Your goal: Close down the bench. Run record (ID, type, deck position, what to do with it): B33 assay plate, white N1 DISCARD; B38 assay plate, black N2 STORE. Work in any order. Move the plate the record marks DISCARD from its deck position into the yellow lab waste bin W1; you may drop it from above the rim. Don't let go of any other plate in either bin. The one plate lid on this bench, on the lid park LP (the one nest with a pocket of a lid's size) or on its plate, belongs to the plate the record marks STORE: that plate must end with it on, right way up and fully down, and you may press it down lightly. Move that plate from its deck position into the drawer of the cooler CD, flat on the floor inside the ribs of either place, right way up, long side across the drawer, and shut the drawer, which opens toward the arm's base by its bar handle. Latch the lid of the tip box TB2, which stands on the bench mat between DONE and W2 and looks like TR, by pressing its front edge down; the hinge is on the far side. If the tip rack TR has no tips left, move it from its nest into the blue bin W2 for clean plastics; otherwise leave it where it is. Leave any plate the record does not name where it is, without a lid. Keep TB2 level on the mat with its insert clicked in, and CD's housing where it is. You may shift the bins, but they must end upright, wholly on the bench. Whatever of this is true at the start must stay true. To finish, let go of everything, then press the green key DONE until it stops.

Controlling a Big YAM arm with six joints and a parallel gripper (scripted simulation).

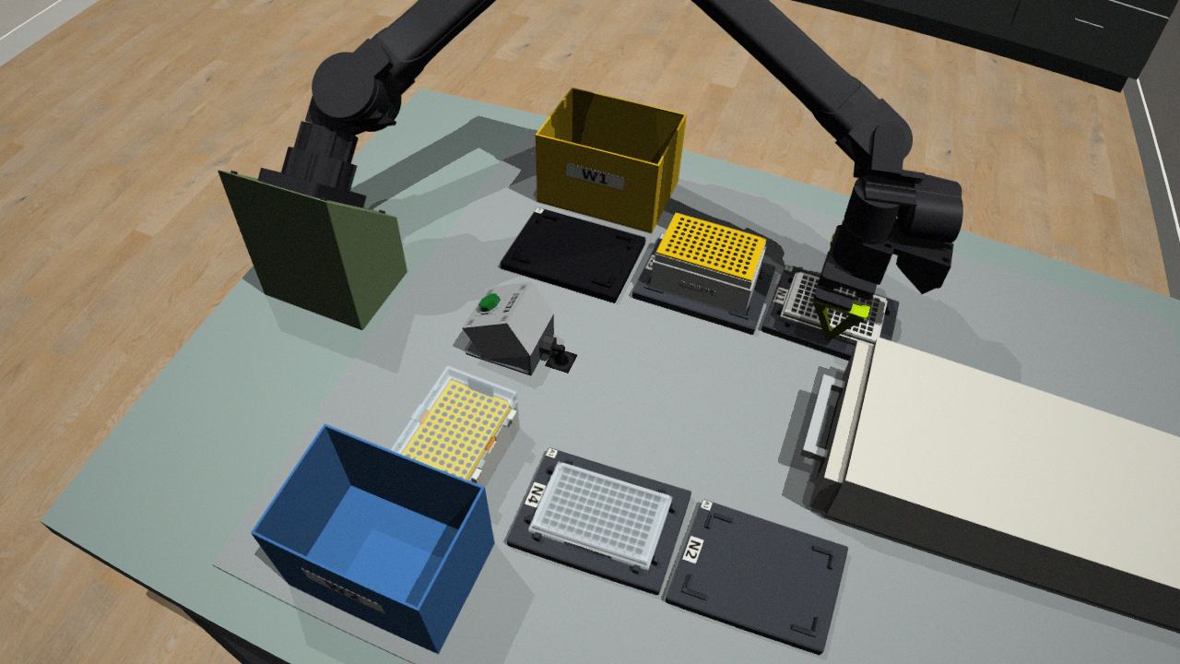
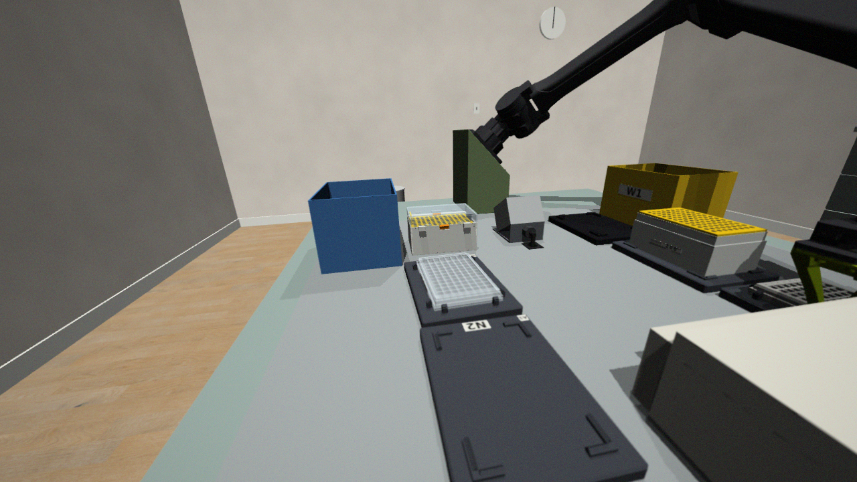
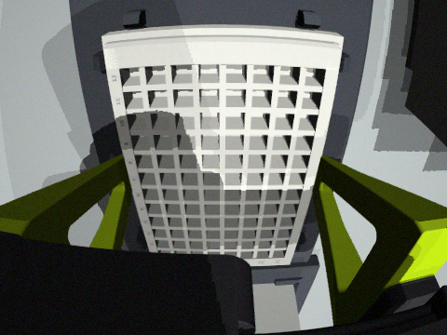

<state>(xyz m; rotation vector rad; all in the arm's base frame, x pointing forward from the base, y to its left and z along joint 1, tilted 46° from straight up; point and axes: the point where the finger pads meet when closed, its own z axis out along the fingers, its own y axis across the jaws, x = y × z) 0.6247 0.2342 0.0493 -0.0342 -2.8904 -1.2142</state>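
The white rectangular gridded assay plate [image 3: 223,149] lies flat and right way up on its dark nest [image 3: 218,3], long axis running twelve to six in the wrist view, clamped across its short width. At ten o'clock from it in the top view stands the open yellow waste bin labelled W1 [image 1: 606,177], upright.

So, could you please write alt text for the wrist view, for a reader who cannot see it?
The gripper is shut on a white plate, its green fingers against the two long sides. The plate, a grid of square wells, is seen from above over a dark nest on the grey bench.
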